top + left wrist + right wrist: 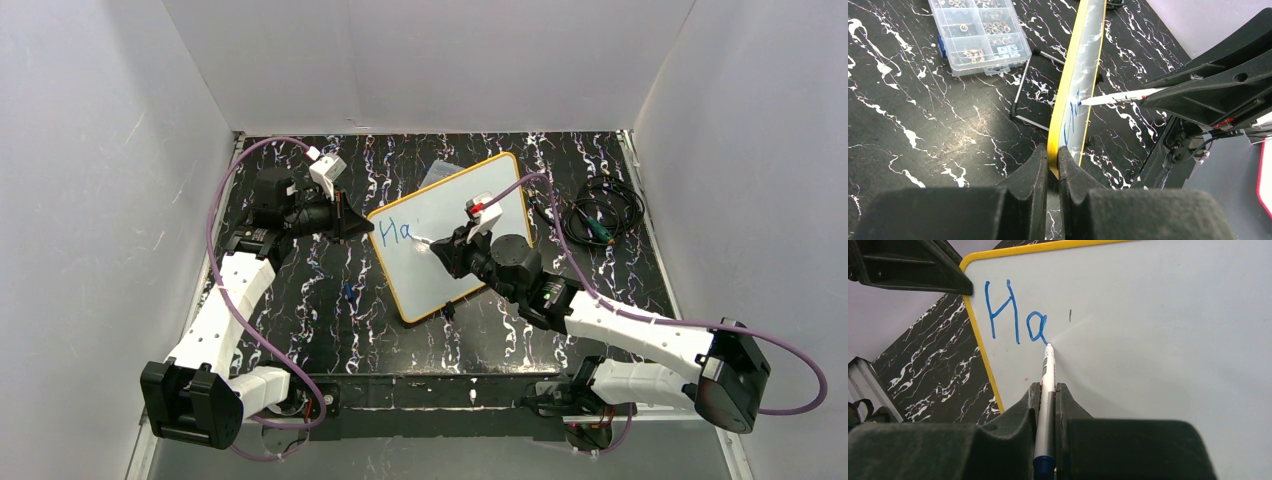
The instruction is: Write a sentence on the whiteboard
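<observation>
Right wrist view: my right gripper (1048,390) is clamped on a marker (1048,367), reaching up-frame, tip touching the whiteboard (1158,340) at the tail of "Ha", all there is of the sentence (1015,315), upper left. My left gripper (1052,157) pinches the board's yellow frame edge. A clear compartment box (979,32) lies on the desk (923,125) beyond.

Both arms out, both grippers clamped.
I had the left arm (222,305) bent up and inward, its left gripper (1049,159) pinched tight on the whiteboard (1079,75) edge. The right arm (630,330) stretched leftward, and the right gripper (1048,395) was closed around the marker (1048,367).
</observation>
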Controlling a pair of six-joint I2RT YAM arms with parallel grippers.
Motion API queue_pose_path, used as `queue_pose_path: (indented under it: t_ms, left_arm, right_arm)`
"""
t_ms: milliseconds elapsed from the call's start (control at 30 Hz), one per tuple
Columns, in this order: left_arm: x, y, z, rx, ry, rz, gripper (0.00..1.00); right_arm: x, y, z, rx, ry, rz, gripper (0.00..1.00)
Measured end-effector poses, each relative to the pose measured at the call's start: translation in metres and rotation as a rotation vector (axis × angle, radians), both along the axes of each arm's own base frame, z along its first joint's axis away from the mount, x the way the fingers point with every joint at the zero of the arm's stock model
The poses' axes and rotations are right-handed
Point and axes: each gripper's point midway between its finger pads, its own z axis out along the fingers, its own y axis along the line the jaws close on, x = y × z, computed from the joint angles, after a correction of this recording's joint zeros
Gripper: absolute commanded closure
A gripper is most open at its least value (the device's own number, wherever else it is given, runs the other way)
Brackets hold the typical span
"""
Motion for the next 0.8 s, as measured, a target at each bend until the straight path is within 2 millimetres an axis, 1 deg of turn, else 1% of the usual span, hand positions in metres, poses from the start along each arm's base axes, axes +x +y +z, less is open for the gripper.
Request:
queue_pose_path:
  t_ms: [567, 800]
  left_arm:
    - [0.000, 0.000, 0.000, 0.000, -0.001, -0.002, 1.00]
    - [-0.001, 0.000, 0.000, -0.001, -0.001, -0.003, 1.00]
  right_arm:
    - [0.002, -0.003, 0.003, -0.004, -0.014, -0.015, 0.99]
    - [0.002, -0.009, 0.018, 0.008, -0.056, -0.022, 0.99]
